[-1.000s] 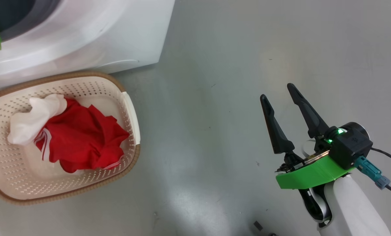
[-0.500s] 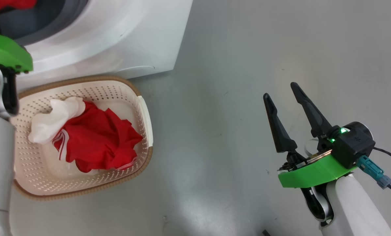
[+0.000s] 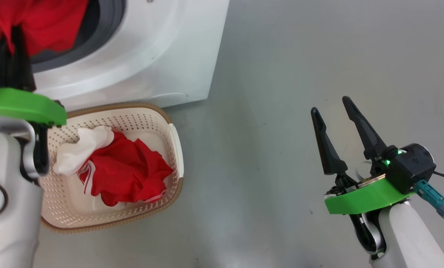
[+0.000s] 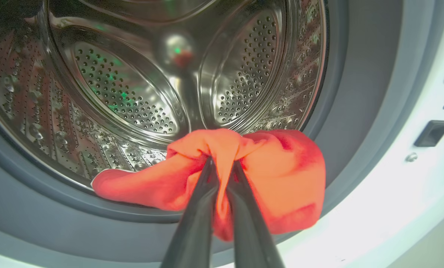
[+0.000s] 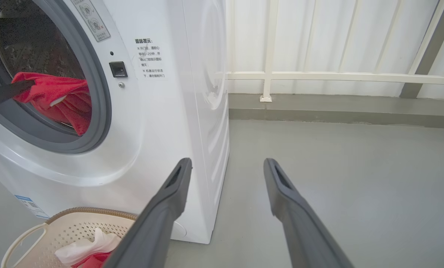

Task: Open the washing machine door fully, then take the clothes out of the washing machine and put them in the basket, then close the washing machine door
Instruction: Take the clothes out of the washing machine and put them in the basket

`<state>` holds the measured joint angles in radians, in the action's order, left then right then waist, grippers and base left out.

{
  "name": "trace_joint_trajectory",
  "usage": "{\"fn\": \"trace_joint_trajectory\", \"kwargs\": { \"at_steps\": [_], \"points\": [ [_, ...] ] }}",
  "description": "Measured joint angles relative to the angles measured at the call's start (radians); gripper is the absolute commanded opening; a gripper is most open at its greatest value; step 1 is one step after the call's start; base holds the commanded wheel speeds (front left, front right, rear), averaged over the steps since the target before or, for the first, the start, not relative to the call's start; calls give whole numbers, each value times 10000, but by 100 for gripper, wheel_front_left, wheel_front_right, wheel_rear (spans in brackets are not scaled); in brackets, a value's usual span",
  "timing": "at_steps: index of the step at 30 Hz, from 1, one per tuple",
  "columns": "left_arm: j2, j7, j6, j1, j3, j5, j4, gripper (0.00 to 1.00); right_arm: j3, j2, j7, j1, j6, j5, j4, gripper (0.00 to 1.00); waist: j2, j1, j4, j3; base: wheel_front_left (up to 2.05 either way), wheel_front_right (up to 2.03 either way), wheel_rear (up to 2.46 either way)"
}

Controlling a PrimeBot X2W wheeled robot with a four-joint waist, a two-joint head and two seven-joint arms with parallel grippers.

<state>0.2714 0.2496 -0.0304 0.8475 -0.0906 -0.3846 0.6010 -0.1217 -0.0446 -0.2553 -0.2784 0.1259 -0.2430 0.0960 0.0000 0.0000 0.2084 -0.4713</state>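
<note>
A red garment (image 4: 274,178) hangs at the mouth of the washing machine (image 3: 151,48). It is bunched and pinched btwn the two dark fingers of your left end effector (image 4: 222,163), which is clenched tight on a fold of the fabric. The cloth drapes over the lower lip of the grey rubber ring (image 4: 356,93), w/ the steel perforated drum (image 4: 132,93) shining behind it.

Just below the opening, the basket (image 3: 132,115) sits on the grey floor (image 3: 281,56), close up against the machine's front. It holds a crumpled red piece (image 3: 132,171) w/ white trim. A white cloth (image 3: 80,152) touches that piece on the side nearer the machine.

Your right end effector (image 3: 329,104) hangs well apart on the robot's right, over the floor, fingers spread wide & grasping nothing. From the right wrist cam you see the machine's white side panel and a small dark latch slot (image 5: 118,69) beside the ring. A white railing (image 5: 319,76) runs along the far wall.
</note>
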Motion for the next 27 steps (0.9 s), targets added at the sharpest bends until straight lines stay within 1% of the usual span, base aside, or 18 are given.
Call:
{"fn": "trace_joint_trajectory", "kwargs": {
  "at_steps": [10,14,27],
  "points": [
    [-50,-414,-502,-1688,-119,-46,-1998,0,165,-15,0,311,0,42,6,100,0,0,-205,709,0,0,0],
    [-59,-610,-593,-2322,-155,-90,-2656,0,215,-17,0,374,0,44,10,100,0,-1,-269,977,0,0,0],
    [-151,-1097,-1231,-4310,-253,-224,-4920,0,537,-19,0,976,0,71,-33,100,0,-1,-492,1781,0,0,0]
  ]
}}
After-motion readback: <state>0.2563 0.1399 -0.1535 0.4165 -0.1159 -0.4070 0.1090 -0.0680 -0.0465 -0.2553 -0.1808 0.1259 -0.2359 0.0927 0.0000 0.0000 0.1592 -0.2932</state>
